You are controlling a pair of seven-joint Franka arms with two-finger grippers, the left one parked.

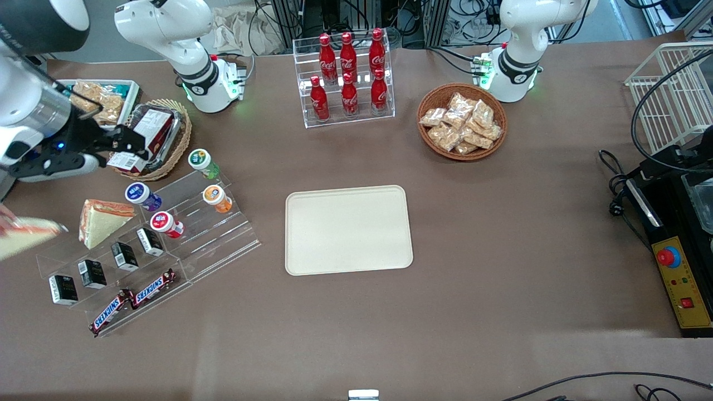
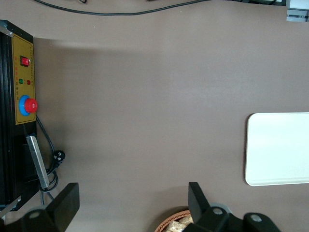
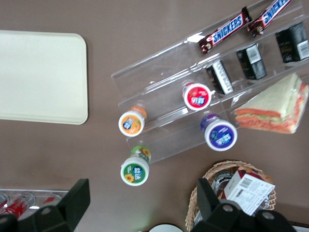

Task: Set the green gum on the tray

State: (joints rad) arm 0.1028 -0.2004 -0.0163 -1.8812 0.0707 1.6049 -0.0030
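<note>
The gripper, fingers spread and empty, hangs at the front view's left edge over the basket. The green gum stands upright just beside it, toward the frame's centre. The tray sits mid-frame, well apart.

The black two-finger gripper partly hides the woven wicker basket of packets, the triangular wrapped sandwich is cut by the front view's edge, and the small black boxes' print is illegible.
</note>
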